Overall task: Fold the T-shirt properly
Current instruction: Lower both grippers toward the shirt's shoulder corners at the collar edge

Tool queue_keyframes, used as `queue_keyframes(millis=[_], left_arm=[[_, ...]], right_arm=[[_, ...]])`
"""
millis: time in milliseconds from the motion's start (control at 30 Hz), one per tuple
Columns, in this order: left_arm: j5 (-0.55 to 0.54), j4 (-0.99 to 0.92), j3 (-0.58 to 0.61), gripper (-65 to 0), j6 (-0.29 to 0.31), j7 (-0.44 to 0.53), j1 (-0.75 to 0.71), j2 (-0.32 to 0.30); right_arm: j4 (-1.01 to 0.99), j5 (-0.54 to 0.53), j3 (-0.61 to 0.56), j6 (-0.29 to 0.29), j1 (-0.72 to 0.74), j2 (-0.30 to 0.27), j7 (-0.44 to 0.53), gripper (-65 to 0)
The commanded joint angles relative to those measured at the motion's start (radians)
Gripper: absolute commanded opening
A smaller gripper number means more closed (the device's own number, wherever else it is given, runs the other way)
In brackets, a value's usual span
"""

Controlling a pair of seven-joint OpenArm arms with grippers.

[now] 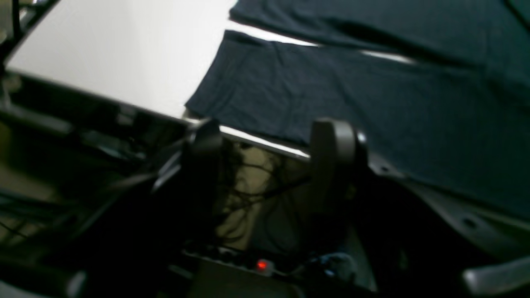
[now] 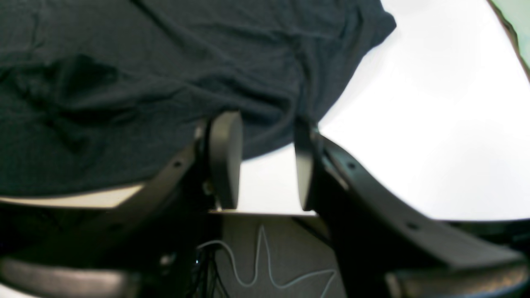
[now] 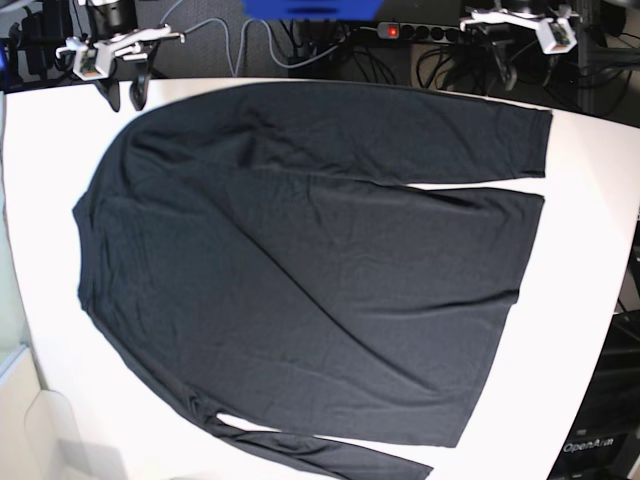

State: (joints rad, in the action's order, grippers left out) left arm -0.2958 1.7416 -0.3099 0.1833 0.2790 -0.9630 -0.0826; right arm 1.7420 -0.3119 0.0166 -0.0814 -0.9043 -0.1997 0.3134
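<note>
T-shirt point(image 3: 300, 270) lies flat on table point(image 3: 590, 250), just ahead of left gripper point(image 1: 269, 140) and right gripper point(image 2: 265, 161), both with jaws apart, empty.

Legible text, one item: "OpenArm" in white letters on the dark cabinet point(image 3: 602, 430) at the lower right corner of the base view, beside the bench point(image 3: 590, 250). The wrist views show no readable lettering, labels or numbers.

White table point(image 3: 590, 220) filling most of the base frame, brightly lit; cables point(image 3: 250, 35) and power strip point(image 3: 420, 32) lying along the top edge.
</note>
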Motion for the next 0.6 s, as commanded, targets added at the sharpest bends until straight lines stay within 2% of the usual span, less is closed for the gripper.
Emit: queue_keyframes(millis=[0, 100, 233, 400, 567], left_arm=[[-0.042, 0.014, -0.005, -31.3, 0.025, 0.015, -0.015, -0.018], [-0.161, 0.014, -0.010, -31.3, 0.095, -0.017, -0.014, -0.029], [-0.251, 0.014, -0.088, -31.3, 0.150, -0.071, 0.005, -0.024], [-0.271, 0.019, -0.188, -31.3, 0.180, -0.192, 0.051, -0.018], [-0.274, 0.025, -0.280, -31.3, 0.246, -0.223, 0.072, 0.013]], right_arm=[[0.013, 0.001, 0.006, -0.004, -0.012, -0.020, 0.030, -42.4], [0.013, 0.003, 0.006, -0.004, -0.011, -0.024, 0.030, -42.4], [0.013, 0.001, 0.006, -0.004, -0.005, -0.040, 0.028, -42.4], [0.013, 0.003, 0.006, -0.004, 0.023, -0.040, -0.032, -42.4], [0.013, 0.001, 0.006, -0.004, 0.032, -0.040, -0.075, -42.4]])
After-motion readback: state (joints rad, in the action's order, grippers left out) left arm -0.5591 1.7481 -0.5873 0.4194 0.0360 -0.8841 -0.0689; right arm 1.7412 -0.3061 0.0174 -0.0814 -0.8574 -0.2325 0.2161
